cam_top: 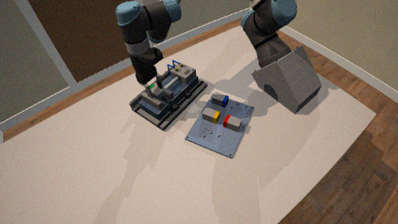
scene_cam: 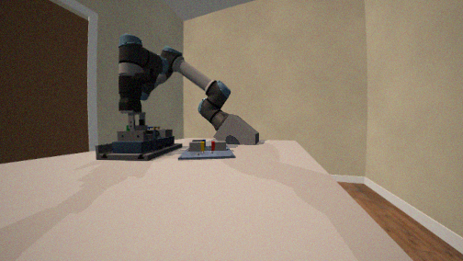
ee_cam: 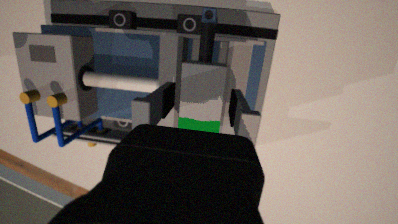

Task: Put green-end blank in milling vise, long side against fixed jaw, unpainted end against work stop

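The blank with the green end [cam_top: 152, 87] [scene_cam: 128, 128] [ee_cam: 200, 92] lies in the milling vise [cam_top: 148, 109] [scene_cam: 133, 148] between the jaws. In the wrist view its unpainted end is at the work stop [ee_cam: 206, 46] and its green end points away from it. A gap too small to see there cannot be ruled out. The fixed jaw is on the blank's right in that view; whether they touch is unclear. The low bars are hidden. My gripper [cam_top: 153, 84] [scene_cam: 136, 122] [ee_cam: 202, 97] is open, its fingers on either side of the blank with visible space at each.
The plate [cam_top: 221, 147] [scene_cam: 207, 156] beside the vise bears the blue-ended blank [cam_top: 218, 99], the yellow-ended blank [cam_top: 209, 115] and the red-ended blank [cam_top: 234, 123], lying apart. The hosed block [ee_cam: 70, 65] with its blue hoses stands at the vise's other end.
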{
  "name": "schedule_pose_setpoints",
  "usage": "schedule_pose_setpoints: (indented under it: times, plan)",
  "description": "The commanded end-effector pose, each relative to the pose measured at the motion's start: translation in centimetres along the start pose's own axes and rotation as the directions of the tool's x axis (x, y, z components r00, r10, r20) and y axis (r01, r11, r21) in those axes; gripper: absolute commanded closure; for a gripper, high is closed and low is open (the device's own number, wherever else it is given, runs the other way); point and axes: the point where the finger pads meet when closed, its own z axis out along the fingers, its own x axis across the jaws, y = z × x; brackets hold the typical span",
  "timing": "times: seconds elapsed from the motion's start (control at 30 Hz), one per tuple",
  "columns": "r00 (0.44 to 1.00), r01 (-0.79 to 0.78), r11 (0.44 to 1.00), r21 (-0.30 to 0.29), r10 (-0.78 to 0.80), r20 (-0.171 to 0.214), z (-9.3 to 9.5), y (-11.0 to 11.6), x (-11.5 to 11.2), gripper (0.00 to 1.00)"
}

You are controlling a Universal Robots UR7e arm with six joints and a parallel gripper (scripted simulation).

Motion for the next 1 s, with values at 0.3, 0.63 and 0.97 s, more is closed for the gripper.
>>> schedule_pose_setpoints:
  times: [0.3, 0.63, 0.97]
  plan:
    - [1.000, 0.000, 1.000, 0.000, 0.000, -0.001, -0.29, 0.02, 0.02, 0.00]
    - [1.000, 0.000, 1.000, 0.000, 0.000, -0.001, -0.58, 0.02, 0.02, 0.00]
    - [1.000, 0.000, 1.000, 0.000, 0.000, -0.001, -0.58, 0.02, 0.02, 0.00]
